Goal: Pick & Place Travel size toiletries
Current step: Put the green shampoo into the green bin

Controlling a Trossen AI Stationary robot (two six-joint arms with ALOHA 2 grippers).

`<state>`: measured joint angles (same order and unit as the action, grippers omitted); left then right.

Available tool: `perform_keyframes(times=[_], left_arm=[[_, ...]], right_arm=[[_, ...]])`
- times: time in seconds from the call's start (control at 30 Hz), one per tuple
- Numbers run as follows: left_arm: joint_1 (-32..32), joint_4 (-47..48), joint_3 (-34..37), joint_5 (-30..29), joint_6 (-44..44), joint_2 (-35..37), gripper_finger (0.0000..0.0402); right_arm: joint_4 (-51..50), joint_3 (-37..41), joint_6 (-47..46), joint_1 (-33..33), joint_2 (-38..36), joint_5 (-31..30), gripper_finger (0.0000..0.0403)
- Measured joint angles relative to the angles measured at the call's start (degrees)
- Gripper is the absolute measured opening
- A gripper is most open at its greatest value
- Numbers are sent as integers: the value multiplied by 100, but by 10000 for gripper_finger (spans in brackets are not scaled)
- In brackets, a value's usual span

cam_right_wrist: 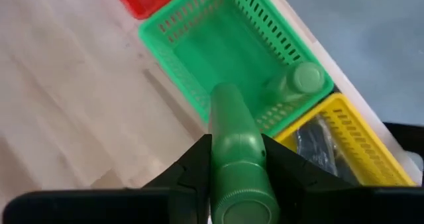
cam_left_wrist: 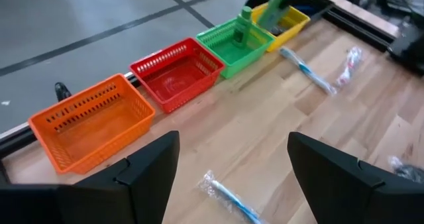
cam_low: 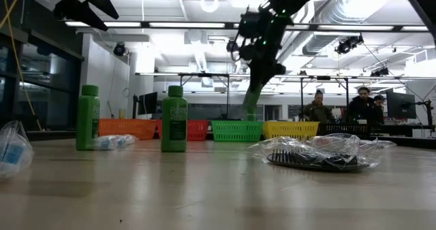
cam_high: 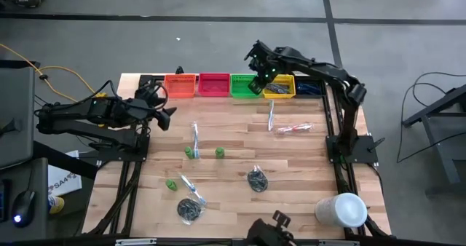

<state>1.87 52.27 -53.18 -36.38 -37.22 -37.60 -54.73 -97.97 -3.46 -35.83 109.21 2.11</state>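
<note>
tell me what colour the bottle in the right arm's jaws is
Green. The bottle shows best in the right wrist view.

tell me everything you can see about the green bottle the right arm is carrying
The green bottle is a stubby, opaque cylinder that looks like plastic, with a rounded shoulder and a matching green cap. The right hand is shut on it, dark fingers pressing both sides. It hangs tilted in the air above the green bin, touching nothing else. Another green bottle already stands in that bin.
</note>
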Motion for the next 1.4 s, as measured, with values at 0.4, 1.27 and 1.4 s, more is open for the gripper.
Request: perform_keyframes(times=[0.4, 1.27, 1.4], left_arm=[[1, 13, 0, -79, -229, -4, 280], [2, 23, -1, -22, -316, -4, 280], [2, 24, -1, -22, -316, -4, 280]], right_arm=[[248, 0, 850, 9, 622, -596, 94], [112, 0, 2525, 258, 1106, -909, 111], [88, 0, 2555, 258, 1106, -868, 129]])
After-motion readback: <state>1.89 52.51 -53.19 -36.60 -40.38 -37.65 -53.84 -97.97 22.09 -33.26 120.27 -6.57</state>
